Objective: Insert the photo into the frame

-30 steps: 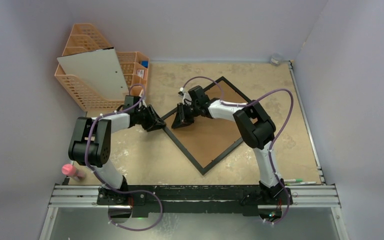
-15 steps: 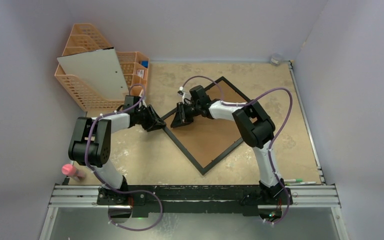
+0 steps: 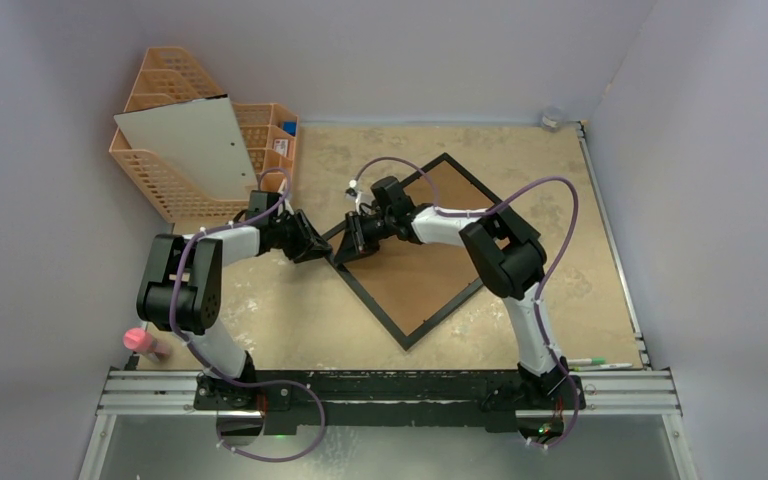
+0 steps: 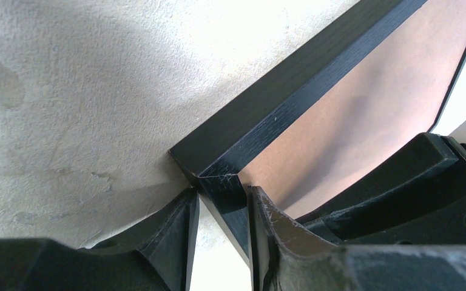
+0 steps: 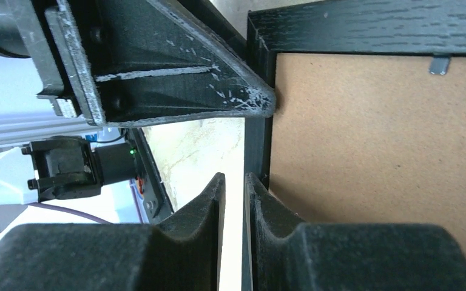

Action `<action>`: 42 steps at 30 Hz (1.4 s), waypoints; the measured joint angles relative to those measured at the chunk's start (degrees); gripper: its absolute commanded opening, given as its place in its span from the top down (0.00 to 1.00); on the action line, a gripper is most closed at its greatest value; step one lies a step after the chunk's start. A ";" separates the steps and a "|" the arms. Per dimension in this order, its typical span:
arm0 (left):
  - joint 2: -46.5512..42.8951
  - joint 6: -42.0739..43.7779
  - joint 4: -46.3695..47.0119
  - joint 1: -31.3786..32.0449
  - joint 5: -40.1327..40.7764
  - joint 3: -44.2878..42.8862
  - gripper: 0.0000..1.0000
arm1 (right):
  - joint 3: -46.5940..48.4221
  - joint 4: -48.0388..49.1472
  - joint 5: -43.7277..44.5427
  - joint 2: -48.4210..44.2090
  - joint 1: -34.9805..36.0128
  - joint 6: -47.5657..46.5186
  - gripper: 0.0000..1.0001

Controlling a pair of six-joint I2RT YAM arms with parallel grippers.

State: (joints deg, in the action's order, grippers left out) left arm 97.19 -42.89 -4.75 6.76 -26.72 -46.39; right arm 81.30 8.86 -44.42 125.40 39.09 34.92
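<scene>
- The frame is lying back-up, set cornerwise, at the centre of the overhead view.
- The left gripper is pinching the black border at the frame's left corner.
- The right gripper is sitting beside that corner, its jaws narrow and gripping nothing.

Left arm and right arm extended forward, forearms angled inward, wrists low and near each other. Left gripper clamped across a rail of the frame. Right gripper: jaws nearly together, narrow gap visible; any grip unconfirmed.
</scene>
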 measured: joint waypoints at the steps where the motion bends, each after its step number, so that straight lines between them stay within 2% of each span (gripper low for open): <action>1: 0.00 0.00 -0.02 0.00 0.00 0.00 0.65 | 0.00 -0.22 0.22 0.02 0.00 -0.02 0.80; 22: 0.00 0.00 -0.02 0.00 -0.02 0.00 0.66 | 2.67 -3.41 1.84 1.86 -1.22 2.60 0.81; 33: 0.00 0.00 -0.02 0.00 -0.04 0.00 0.66 | 4.61 -6.10 3.34 2.89 -1.92 1.01 0.81; 42: 0.00 0.00 -0.02 0.00 -0.07 0.00 0.66 | 3.74 -3.37 1.29 2.84 -2.08 1.18 0.81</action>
State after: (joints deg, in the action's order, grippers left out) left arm 97.19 -42.89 -4.78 6.76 -26.79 -46.39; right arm 85.03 5.50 -43.13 128.25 37.01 36.10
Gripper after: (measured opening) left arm 0.346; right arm 0.189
